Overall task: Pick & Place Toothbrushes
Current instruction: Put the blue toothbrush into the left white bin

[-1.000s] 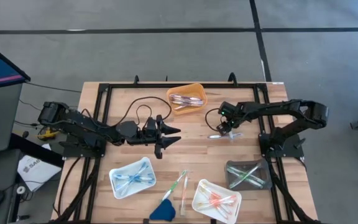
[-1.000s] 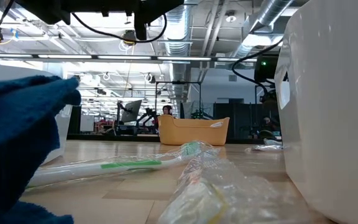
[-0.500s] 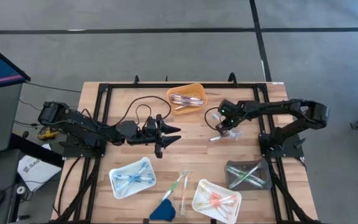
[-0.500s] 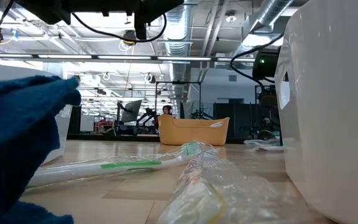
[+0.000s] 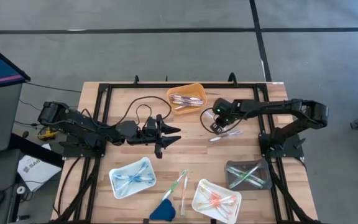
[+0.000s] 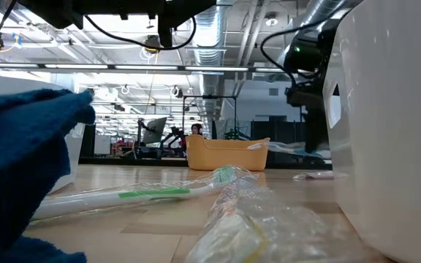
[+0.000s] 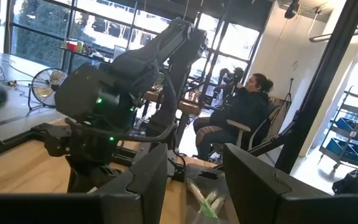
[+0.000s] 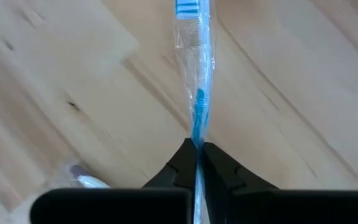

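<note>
Jaws of right gripper [image 8: 197,163] clamped on wrapped blue toothbrush [image 8: 195,74], above desk [image 5: 194,140] near orange tray [image 5: 187,98] | left gripper [image 5: 169,138] parted, idle mid-desk | advice: carry level, release over matching blue tray [image 5: 132,177].

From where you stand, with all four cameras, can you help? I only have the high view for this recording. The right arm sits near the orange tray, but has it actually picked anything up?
Observer: Yes. In the right wrist view the right gripper is shut on a blue toothbrush in a clear wrapper.
Operator: Is it lifted off the table?
Observer: I cannot tell. The wrist view shows bare wood behind it, but not whether its far end touches.
Operator: And the left gripper?
Observer: The left gripper is open and holds nothing; its wrist view looks between the fingers toward the right arm.
Operator: Anyone near the table?
Observer: A seated person shows beyond the table in that same view.
</note>
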Controlling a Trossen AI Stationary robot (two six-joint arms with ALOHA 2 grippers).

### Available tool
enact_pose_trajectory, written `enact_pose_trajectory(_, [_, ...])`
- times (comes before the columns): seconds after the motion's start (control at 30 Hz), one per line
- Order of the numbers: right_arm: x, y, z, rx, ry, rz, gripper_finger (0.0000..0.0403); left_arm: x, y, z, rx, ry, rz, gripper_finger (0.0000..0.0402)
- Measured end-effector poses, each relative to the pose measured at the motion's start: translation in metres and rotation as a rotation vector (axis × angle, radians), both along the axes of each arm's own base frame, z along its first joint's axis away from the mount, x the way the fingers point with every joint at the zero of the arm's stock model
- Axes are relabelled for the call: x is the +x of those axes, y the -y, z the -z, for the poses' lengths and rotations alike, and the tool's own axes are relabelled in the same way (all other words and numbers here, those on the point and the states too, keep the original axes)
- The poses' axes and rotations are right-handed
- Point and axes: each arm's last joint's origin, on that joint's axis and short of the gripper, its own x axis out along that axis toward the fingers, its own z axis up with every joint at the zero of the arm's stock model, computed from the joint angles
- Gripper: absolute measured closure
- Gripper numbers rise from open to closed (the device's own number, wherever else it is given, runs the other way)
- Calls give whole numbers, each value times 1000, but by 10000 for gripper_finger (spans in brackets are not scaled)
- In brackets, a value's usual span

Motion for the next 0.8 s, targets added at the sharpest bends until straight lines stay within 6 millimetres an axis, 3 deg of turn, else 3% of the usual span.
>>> enact_pose_trajectory(0.43, [33,-25,-31,-142,219,-237,401,0,0,1,8,-9,-1,253])
enact_pose_trajectory(0.8, [31,-75,-96,-260,644,-435,402,0,0,2,10,-20,-3,253])
